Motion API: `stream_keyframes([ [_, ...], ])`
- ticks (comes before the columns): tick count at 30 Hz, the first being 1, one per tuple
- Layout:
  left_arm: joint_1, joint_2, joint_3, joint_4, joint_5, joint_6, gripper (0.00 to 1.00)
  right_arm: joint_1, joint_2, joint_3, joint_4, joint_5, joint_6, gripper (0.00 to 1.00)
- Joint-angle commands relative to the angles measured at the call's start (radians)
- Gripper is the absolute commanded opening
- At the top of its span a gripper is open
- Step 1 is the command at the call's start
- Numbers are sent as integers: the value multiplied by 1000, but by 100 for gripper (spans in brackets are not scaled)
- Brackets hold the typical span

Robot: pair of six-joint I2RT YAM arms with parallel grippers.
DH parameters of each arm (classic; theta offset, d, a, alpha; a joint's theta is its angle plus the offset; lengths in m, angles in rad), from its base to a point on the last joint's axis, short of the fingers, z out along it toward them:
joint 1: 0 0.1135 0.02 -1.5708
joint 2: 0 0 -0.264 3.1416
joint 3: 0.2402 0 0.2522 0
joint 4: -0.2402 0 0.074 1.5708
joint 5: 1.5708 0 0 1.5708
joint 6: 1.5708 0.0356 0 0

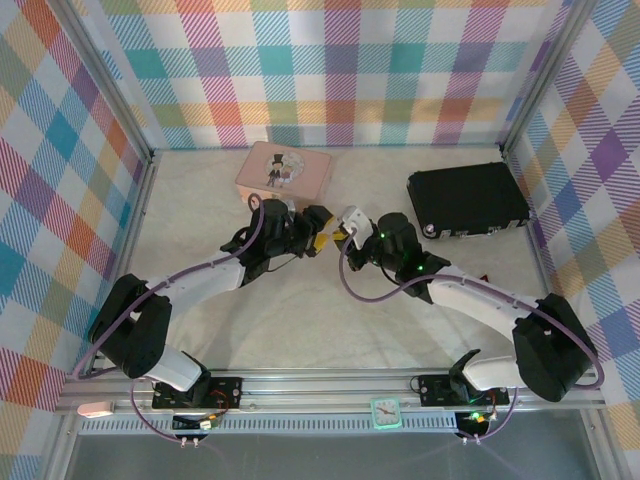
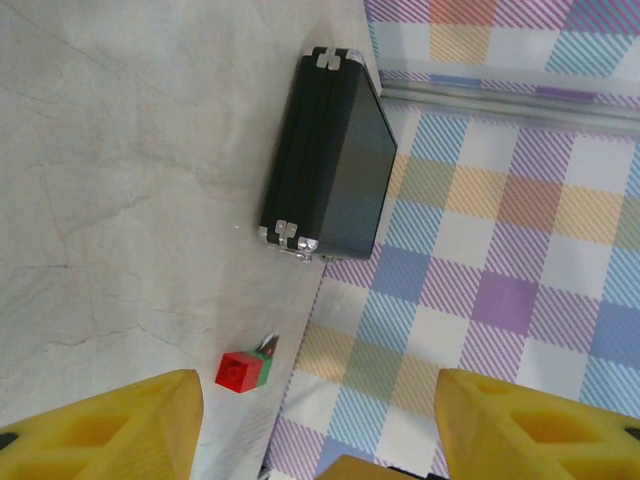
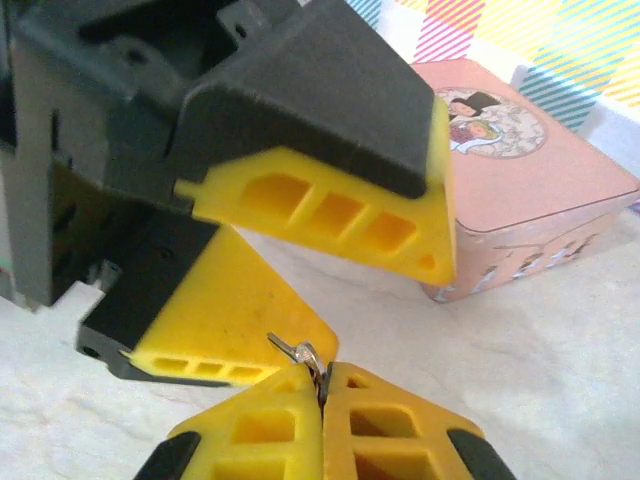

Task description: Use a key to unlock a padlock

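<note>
Right fingers (image 3: 260, 430) are together, clamped on a thin silver piece (image 3: 305, 355), judged the padlock's shackle or a key; the brass body is hidden. It sits over the middle of the tabletop (image 1: 300, 330), near the pink tin (image 3: 530, 190). Left fingers (image 2: 100, 430) are apart. The piece is judged light, rigid and slippery, best gripped on flat sides.

Here's the worktop (image 1: 200, 230): the tin box (image 1: 281, 170) sits at the back, left of centre, and the hard case (image 1: 467, 200) lies at the back right, close to the right wall. In the middle, just in front of the tin box, the left end effector (image 1: 320, 232) and right end effector (image 1: 345, 232) meet tip to tip. A small metal piece (image 3: 305, 355) sits between the right one's fingertips. A little block (image 2: 240, 370) lies in front of the case, near the right wall.
</note>
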Motion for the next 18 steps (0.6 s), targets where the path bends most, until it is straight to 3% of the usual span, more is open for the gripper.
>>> stream_keyframes([
  [1,-7,-34,-28,43,-39,-65,59,26,-3,-30,124,97,-124,0],
  [10,-8,-20,-44,84,-32,-116,52,66,31,-87,270,119,-216,0],
  [18,-8,-12,-45,98,-37,-125,31,72,51,-107,325,124,-236,0],
])
